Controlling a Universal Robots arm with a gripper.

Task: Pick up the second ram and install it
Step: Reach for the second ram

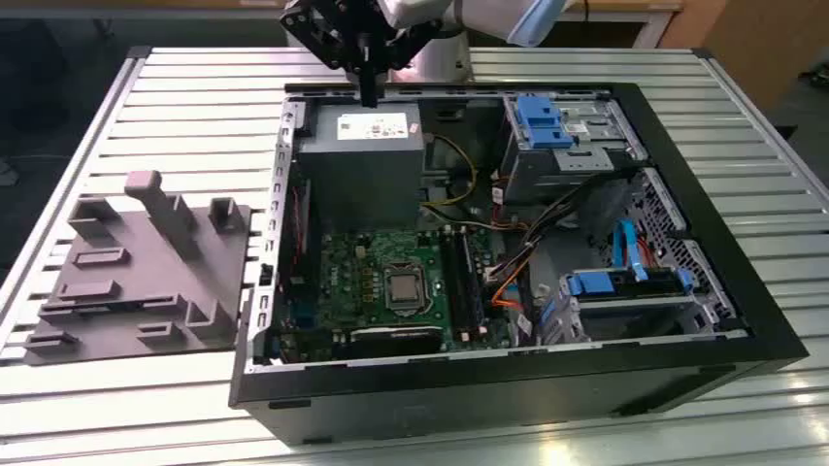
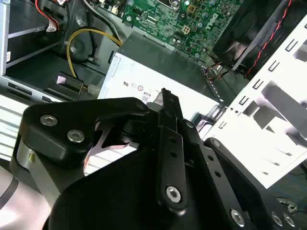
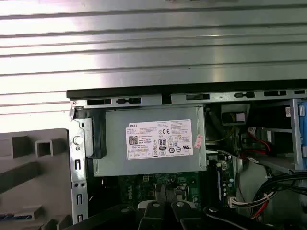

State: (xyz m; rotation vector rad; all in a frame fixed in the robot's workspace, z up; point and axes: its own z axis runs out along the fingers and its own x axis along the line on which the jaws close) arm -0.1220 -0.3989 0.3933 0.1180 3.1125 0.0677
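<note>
Second ram is hard to place, and it isn't pinched in the hand, which, fingers drawn together, hangs high over the power supply at the wall of the computer case nearest the far edge of the tabletop, likely to clear that rim.

The worktop is ribbed metal slats — pale, brushed, catching light. The fixture block looks like matt grey plastic. The computer case has a matt black frame around bare sheet metal. The power-supply box is dull grey metal with a paper label; the tool is matt black, its screw heads bright.
</note>
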